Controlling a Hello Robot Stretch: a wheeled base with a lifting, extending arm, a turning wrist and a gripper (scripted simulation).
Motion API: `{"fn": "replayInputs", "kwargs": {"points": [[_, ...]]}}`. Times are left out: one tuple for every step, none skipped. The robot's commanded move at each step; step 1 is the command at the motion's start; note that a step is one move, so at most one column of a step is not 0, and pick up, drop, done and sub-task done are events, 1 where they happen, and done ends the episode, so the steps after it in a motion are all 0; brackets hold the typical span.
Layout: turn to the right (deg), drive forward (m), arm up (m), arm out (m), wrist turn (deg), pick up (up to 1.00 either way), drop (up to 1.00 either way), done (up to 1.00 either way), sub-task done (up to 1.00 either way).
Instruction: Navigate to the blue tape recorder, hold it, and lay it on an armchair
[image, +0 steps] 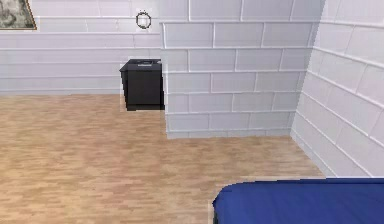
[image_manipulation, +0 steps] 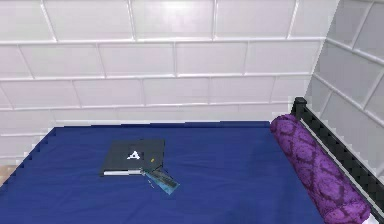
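Progress is judged early. The approach appears made; the pick-up and the laying on an armchair are not yet done. A small blue oblong object (image_manipulation: 160, 181) is taken to be the blue tape recorder, though it is too small to confirm. It lies flat on the near left part of a bed's deep blue fabric cover (image_manipulation: 240, 165), at the near right corner of a dark hardback book (image_manipulation: 133, 158); whether the two touch cannot be told. The state of the fingers cannot be told from these pictures.

The cover is seen to be smooth and level, and is judged soft. Along its right edge a purple patterned bolster pillow (image_manipulation: 315, 165) is laid, with a dark bed rail (image_manipulation: 300, 106) along its right side. A white block wall (image_manipulation: 190, 60) stands beyond.

Ahead, a light wood plank floor (image: 90, 150) runs to a black box-shaped cabinet (image: 142, 85) set against the far wall. Above it a round wall clock (image: 143, 19) is mounted, and a framed picture (image: 15, 12) is hung at the far left.
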Motion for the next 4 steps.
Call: {"fn": "replayInputs", "kwargs": {"points": [[0.0,0.00,0.14,0.00,0.0,0.00,0.00,0.00,0.00],[0.0,0.00,0.00,0.34,0.0,0.00,0.00,0.00,0.00],[0.0,0.00,0.00,0.00,45.0,0.00,0.00,0.00,0.00],[0.0,0.00,0.00,0.00,45.0,0.00,0.00,0.00,0.00]]}}
